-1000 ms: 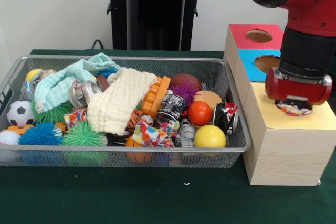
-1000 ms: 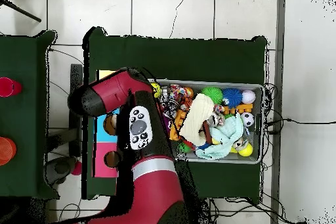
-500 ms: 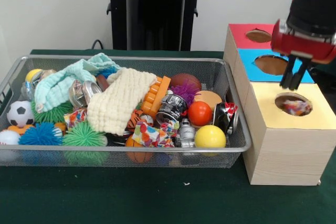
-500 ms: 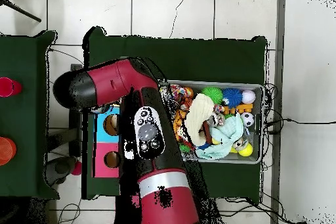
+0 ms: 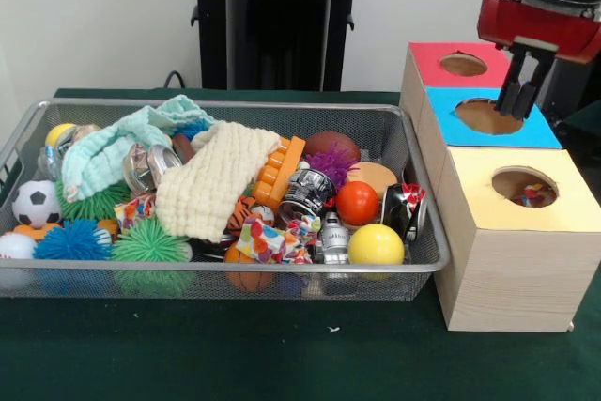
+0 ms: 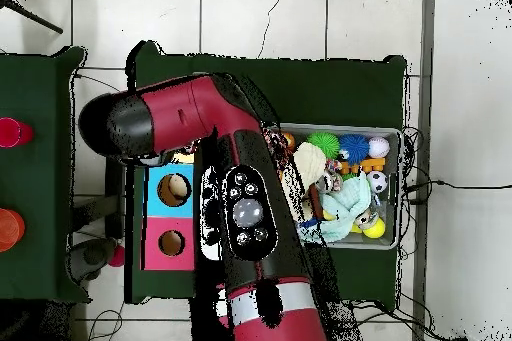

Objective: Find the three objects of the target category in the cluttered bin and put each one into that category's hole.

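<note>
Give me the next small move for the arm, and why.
Probably swing back over the bin toward the confetti cloth at its near edge. The gripper hangs over the yellow box holding nothing, fingers close together, and one printed cloth already shows inside the yellow box's hole.

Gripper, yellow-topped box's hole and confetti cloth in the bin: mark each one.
Gripper (image 5: 519, 100), front view, between its fingertips.
Yellow-topped box's hole (image 5: 522, 185), front view, its dark opening.
Confetti cloth (image 5: 272, 241), front view, its printed middle.
</note>
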`<state>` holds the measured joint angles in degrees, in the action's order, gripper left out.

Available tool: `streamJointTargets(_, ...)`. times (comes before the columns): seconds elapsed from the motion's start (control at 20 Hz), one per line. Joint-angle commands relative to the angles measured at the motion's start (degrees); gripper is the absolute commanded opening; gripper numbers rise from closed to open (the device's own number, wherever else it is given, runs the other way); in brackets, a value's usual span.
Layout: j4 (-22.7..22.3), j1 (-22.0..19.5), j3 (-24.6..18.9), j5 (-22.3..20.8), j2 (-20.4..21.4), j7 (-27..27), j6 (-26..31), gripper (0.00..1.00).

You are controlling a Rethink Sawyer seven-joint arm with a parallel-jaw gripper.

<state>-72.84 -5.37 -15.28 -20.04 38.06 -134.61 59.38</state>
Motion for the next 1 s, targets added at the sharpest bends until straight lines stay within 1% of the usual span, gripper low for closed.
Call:
streamJointTargets(0.05, -2.7, -2.6, -5.3, -2.7, -1.0, 18.2, 3.0, 0.0)
streamJointTargets(0.1, -2.6, -2.7, -5.2, -3.9, -1.0, 19.0, 2.1, 0.0)
streamJointTargets(0.3, -1.2, -3.3, -4.8, -11.7, -2.7, 23.1, -5.0, 0.0)
streamJointTargets(0.4, -1.0, -4.0, -5.0, -13.4, -3.3, 23.1, -7.3, 0.0)
streamJointTargets(0.6, -0.5, -6.1, -6.2, -14.9, -4.4, 25.4, -7.6, 0.0)
streamJointTargets(0.7, -0.7, -7.3, -6.8, -15.0, -4.9, 25.7, -9.0, 0.0)
streamJointTargets(1.0, -0.8, -11.3, -8.7, -16.3, -6.7, 28.7, -12.4, 0.0)
